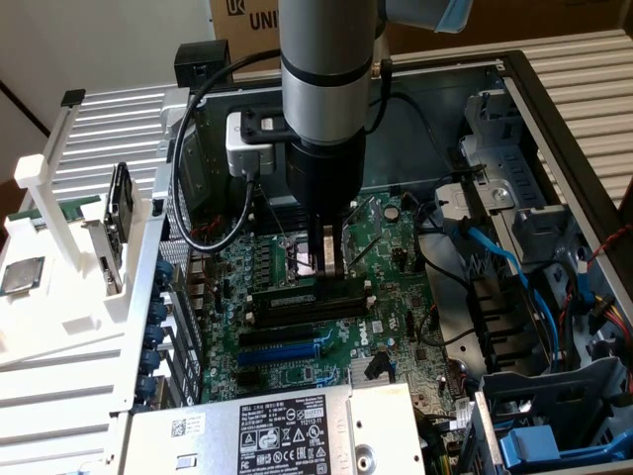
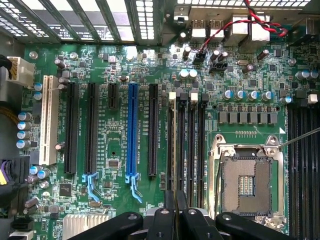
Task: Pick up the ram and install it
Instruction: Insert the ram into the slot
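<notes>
Exterior view's left: white rack (image 1: 59, 297) with a silver processor chip (image 1: 22, 275), well apart from the work. Centre: gripper (image 1: 330, 265) down inside the case, fingertips at the black memory slots (image 1: 297, 312). The step looks like insertion. In the wrist view the jaws pinch the ram (image 2: 174, 150), a thin stick seen edge-on along one slot near the open processor socket (image 2: 248, 182). Seated or just above, can't tell. Seating likely calls for the stick square to the slot and an even downward push. The wrist view gives the alignment. The exterior view gives arm height, plus blue cables (image 1: 495, 252) on its right.
</notes>
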Controlling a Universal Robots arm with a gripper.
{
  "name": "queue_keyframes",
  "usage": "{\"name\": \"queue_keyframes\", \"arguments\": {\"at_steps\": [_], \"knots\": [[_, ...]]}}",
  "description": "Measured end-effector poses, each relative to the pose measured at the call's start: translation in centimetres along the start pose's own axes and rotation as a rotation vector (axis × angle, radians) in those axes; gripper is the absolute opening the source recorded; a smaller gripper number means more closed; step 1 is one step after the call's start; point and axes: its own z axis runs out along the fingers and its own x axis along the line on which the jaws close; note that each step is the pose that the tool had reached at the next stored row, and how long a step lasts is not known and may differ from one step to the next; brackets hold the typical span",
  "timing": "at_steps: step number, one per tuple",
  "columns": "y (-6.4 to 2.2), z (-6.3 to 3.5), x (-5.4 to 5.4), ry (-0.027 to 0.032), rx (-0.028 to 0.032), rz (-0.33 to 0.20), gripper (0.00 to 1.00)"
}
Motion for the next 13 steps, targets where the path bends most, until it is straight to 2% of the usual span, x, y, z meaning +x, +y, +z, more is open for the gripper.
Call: {"name": "queue_keyframes", "arguments": {"at_steps": [7, 13], "knots": [[-0.01, 0.03, 0.01, -0.0003, -0.0002, 0.002, 0.13], [-0.01, 0.02, 0.09, -0.0003, -0.0029, 0.005, 0.13]]}}
